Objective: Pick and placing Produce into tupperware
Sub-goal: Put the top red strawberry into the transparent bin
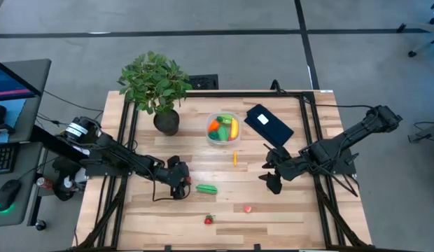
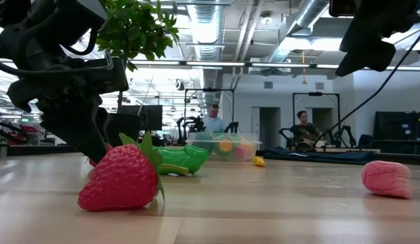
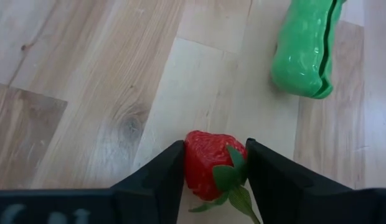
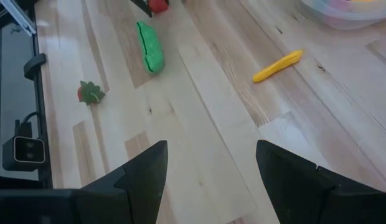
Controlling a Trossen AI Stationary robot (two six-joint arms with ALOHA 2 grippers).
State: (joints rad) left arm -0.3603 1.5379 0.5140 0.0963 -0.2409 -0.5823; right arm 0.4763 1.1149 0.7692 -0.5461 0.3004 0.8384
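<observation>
A small red strawberry point(image 3: 208, 163) with a green leaf top lies on the wooden table, and my left gripper point(image 1: 182, 187) is shut on it at the table's left middle. A green produce piece point(image 3: 305, 50) lies just beyond it, flat on the wood. The clear tupperware point(image 1: 220, 116) stands at the far middle with several produce pieces inside. My right gripper point(image 1: 273, 175) hovers open above the table's right middle, touching nothing. My left gripper pinches the strawberry's two sides point(image 3: 192, 163) between its two fingers point(image 3: 165, 174). The fingers slant down at it from the table's left side. The leaf top point(image 3: 233, 180) points back toward the gripper. The strawberry looks to rest on the wood.
A second strawberry point(image 1: 208, 220) and a pink piece point(image 1: 248, 208) lie near the front edge. A thin yellow piece point(image 1: 235, 158) lies in the middle. A potted plant point(image 1: 157, 84) and a flat black rectangle point(image 1: 268, 124) flank the tupperware. People sit in the room behind.
</observation>
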